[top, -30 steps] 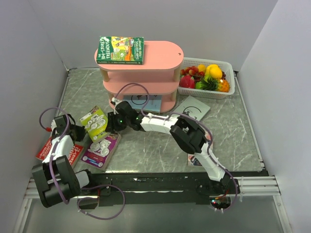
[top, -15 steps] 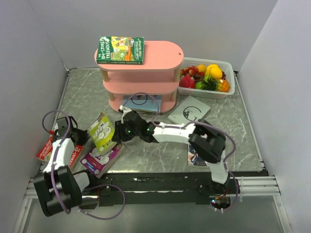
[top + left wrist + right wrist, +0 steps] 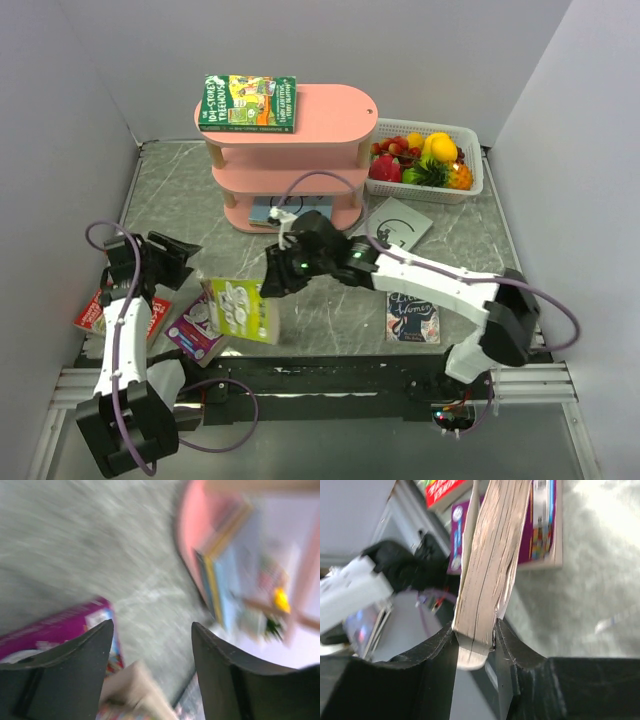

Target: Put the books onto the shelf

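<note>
Right claw [image 3: 475,632] is clamped on the thin lime-green paperback [image 3: 243,310] over the near-left worktop [image 3: 320,330] — the pink three-tier oval shelf [image 3: 335,110] sits farther back, slightly right, while the left claw [image 3: 150,630] gapes empty.

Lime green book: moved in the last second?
Yes. The lime green book, clamped in the right tool, has shifted down-right in the top view, farther from the pink shelf.
</note>
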### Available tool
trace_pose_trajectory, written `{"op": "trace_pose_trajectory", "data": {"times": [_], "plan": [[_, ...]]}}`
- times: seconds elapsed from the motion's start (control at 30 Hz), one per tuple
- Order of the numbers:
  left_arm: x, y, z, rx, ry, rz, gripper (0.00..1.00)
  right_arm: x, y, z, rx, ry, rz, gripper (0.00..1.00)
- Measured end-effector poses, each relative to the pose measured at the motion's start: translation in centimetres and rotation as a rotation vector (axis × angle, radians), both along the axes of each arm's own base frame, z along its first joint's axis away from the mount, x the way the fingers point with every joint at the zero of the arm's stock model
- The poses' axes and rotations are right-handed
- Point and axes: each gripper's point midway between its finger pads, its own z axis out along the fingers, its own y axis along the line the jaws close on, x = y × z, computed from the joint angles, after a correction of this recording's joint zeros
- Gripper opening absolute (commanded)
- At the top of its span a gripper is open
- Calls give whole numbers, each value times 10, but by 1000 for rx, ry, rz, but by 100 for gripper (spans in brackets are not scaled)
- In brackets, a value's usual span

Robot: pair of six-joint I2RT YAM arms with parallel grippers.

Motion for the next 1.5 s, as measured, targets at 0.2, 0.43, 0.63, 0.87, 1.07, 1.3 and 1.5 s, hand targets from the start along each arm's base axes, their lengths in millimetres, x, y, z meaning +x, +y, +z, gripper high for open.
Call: {"op": "trace_pose_trajectory", "data": {"times": [0.2,0.43,0.63,0.87,1.07,1.3,1.5], "plan": [[-10,-42,5,-133,-115,-172,92,-11,-57,37,48,61,-6,0],[-21,-70,39,-159,-323,-298,96,-1,-110,91,229,96,-103,0],[-46,-107,56,-248,-521,-461,96,0,-129,98,335,195,-148,0],[-65,-129,84,-325,-697,-587,96,-14,-125,89,355,326,-117,0],[-79,-142,92,-315,-747,-670,96,-20,-125,105,405,330,-99,0],[-86,-146,89,-307,-748,-708,96,-21,-126,119,424,319,-93,0],[-96,-150,97,-364,-788,-744,96,-21,-124,134,450,300,-70,0]]}}
